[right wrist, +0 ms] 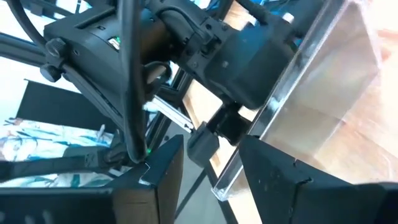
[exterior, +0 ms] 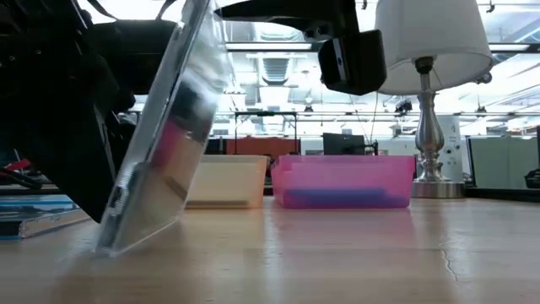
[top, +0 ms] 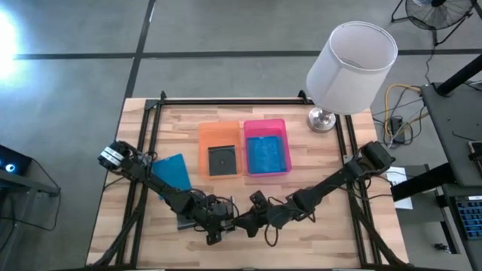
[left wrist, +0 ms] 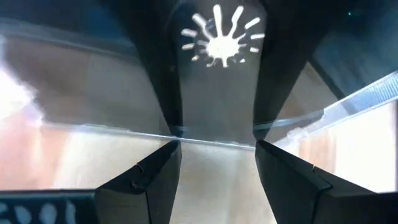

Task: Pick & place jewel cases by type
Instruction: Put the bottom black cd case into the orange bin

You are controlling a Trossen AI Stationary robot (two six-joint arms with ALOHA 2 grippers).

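Note:
A clear jewel case [exterior: 169, 135] stands tilted near the table's near edge, its lower edge [exterior: 114, 247] on the wood. My left gripper [left wrist: 217, 142] is at it from the left with its fingers apart. My right gripper [right wrist: 211, 149] is just to the right, by the upper edge of the case [right wrist: 222, 185]. A blue case [top: 172, 172] lies flat on the table's left. The orange tray [top: 203, 132] holds a dark case [top: 222, 160]. The pink tray [top: 263, 123] holds a blue case [top: 267, 156]. My left gripper meets the clear case along one edge [left wrist: 217, 140], with the case's face and its disc hub [left wrist: 217, 37] turned toward the fingers. Both fingers [left wrist: 155, 174] are on the same side of the case, so this is not a pinch across it. The case stays tilted on its lower edge. Whether my right gripper touches the case, I cannot tell.
A white-shaded lamp [top: 350, 68] stands at the far right corner beside the pink tray. More flat cases lie under the left arm [top: 184, 220]. Both arms cross low over the table's near half. Bare wood shows at the near right and between the trays and the grippers.

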